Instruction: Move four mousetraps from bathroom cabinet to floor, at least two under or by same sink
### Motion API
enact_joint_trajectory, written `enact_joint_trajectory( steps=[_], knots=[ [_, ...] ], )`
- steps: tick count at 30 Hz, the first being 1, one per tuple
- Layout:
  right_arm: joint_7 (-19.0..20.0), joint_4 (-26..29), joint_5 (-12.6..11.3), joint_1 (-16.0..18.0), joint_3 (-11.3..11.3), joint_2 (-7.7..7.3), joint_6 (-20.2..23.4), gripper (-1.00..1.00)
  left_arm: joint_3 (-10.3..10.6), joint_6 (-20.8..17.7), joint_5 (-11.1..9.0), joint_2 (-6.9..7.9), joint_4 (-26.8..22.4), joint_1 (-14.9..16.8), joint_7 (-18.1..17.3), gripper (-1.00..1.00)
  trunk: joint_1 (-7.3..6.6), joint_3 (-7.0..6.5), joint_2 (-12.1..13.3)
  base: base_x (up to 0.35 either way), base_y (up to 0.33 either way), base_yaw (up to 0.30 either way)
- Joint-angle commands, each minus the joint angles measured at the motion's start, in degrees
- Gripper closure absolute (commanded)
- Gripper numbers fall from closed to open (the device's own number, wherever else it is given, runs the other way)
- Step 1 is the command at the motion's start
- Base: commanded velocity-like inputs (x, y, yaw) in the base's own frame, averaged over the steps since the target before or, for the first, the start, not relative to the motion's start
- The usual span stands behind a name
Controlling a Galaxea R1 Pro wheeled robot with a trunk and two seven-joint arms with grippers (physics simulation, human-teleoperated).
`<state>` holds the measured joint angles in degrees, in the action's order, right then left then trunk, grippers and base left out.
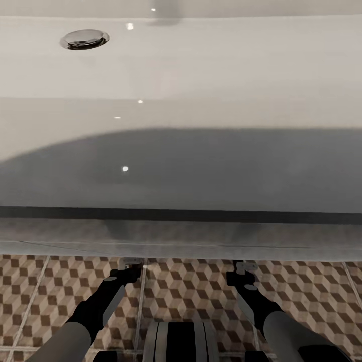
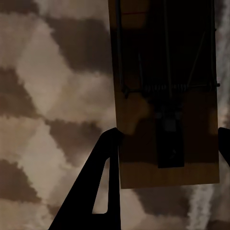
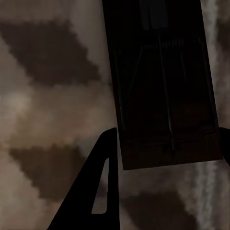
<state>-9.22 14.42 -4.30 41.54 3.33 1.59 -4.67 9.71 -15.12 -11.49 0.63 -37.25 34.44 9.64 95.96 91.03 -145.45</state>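
Both arms reach down toward the floor at the foot of a white fixture with a chrome drain. The left gripper has its fingers closed on the sides of a trap, held above the cube tiles. The right gripper likewise clamps a darker trap between its fingers over the tiles.

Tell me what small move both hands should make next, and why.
Probably lower both hands toward the floor, then open them. The left hand is shut on a mousetrap, the right hand on another mousetrap, both over the patterned floor tiles at the foot of the white sink unit.
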Motion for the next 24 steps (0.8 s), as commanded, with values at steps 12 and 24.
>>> enact_joint_trajectory(
  steps=[12,24],
  knots=[
    [-0.1,-0.1,-0.7,0.0,0.4,-0.01,-0.3,1.0,0.4,-0.3,-0.5,0.07,-0.1,0.0,0.6,1.0,0.0,0.03,0.0,0.0,0.0,0.0],
    [-0.1,-0.1,-0.7,0.0,0.4,-0.01,-0.3,1.0,0.3,-0.3,-0.5,0.07,-0.1,0.0,0.6,1.0,0.0,0.03,0.0,0.0,0.0,0.0]
  ],
)
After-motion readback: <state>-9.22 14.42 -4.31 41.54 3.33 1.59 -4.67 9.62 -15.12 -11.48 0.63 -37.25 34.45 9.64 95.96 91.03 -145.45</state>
